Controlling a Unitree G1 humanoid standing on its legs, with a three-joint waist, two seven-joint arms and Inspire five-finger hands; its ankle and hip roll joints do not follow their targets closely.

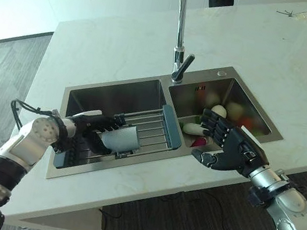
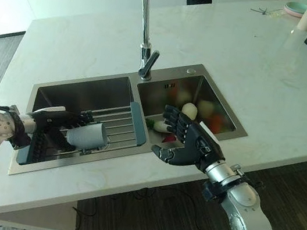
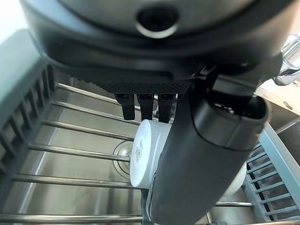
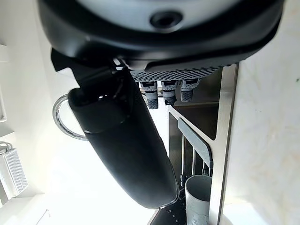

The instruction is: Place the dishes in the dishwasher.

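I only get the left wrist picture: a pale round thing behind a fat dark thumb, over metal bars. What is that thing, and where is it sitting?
Observer: It is a pale cup lying on its side on a drying rack that spans the left basin of a sink.
Operator: Is the hand holding it?
Observer: The head views show the left hand with fingers over the cup's top and the thumb against it, but it isn't gripped yet.
Operator: And the other hand?
Observer: The right hand hovers open over the right basin's front edge, near some white, red and green items in that basin.
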